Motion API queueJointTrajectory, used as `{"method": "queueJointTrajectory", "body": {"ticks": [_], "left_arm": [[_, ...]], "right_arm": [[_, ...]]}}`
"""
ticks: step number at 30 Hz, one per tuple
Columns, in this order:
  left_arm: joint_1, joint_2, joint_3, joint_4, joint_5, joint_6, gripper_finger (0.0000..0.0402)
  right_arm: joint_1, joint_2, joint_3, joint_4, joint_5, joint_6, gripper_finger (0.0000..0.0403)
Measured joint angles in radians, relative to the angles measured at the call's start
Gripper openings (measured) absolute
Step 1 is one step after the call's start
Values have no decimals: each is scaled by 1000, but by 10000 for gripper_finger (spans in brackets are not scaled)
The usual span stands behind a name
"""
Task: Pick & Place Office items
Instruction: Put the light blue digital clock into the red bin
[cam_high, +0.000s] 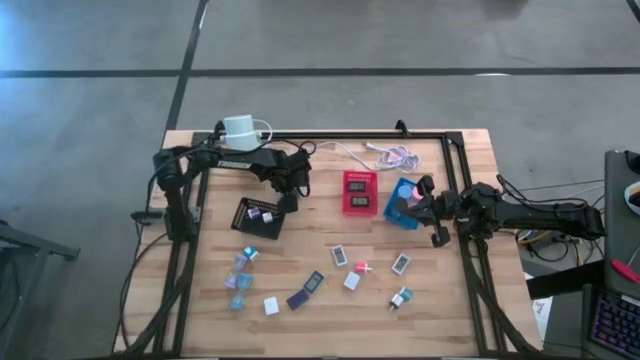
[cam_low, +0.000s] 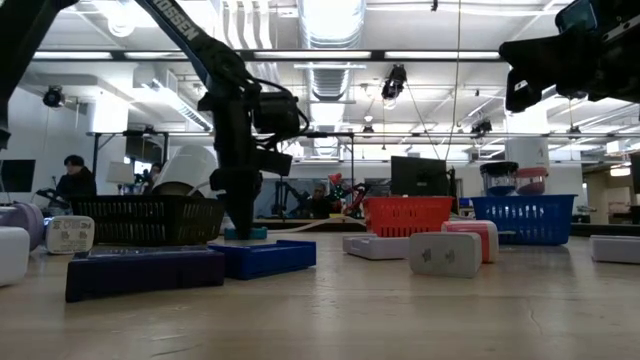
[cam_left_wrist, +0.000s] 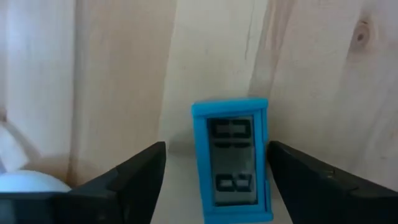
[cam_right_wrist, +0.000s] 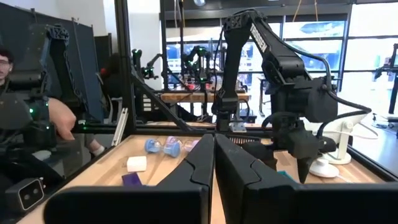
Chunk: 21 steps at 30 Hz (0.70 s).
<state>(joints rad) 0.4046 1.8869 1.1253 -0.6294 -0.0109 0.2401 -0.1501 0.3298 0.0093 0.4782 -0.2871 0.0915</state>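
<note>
The left gripper (cam_high: 291, 199) is low over the wooden table (cam_high: 320, 300), just beside the right edge of the black tray (cam_high: 243, 226). Its 2 fingers (cam_left_wrist: 124, 180) are spread apart, and a small teal-blue rectangular piece (cam_left_wrist: 233, 162) lies flat on the wood between them. In the left wrist view there is a gap only on the left side of the piece; the right finger is right up against it. In the low view the same gripper (cam_low: 240, 225) points straight down, with the teal piece (cam_low: 245, 233) right under it.

The right gripper (cam_high: 432, 205) hangs in the air at the right side of the table, next to the blue tray (cam_high: 398, 215). In the right wrist view its 2 fingers (cam_right_wrist: 186, 171) are pressed together and hold nothing.

The black tray already contains a few small items (cam_high: 262, 213). The red tray (cam_high: 358, 205) in the middle contains 2 dark rectangular pieces (cam_high: 358, 184). The other office items (cam_high: 320, 283) are scattered on the near half of the table: white, teal, purple and pink pieces, most of them well apart from each other.

A white cylinder (cam_high: 240, 129) stands at the far left edge, and a white cable (cam_high: 385, 153) lies at the far edge near the middle.

In the low view, a person (cam_low: 75, 180) sits in the room behind the table.
</note>
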Motion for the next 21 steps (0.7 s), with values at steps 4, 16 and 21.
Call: {"method": "queueJointTrajectory", "body": {"ticks": [4,16,21], "left_arm": [[2,41,19,-14,11,3,294],[0,34,20,-3,30,12,149],[1,0,16,29,39,32,137]], "right_arm": [[0,0,0,0,1,-10,8],[0,0,0,-2,1,-17,8],[0,0,0,-2,1,-25,8]]}}
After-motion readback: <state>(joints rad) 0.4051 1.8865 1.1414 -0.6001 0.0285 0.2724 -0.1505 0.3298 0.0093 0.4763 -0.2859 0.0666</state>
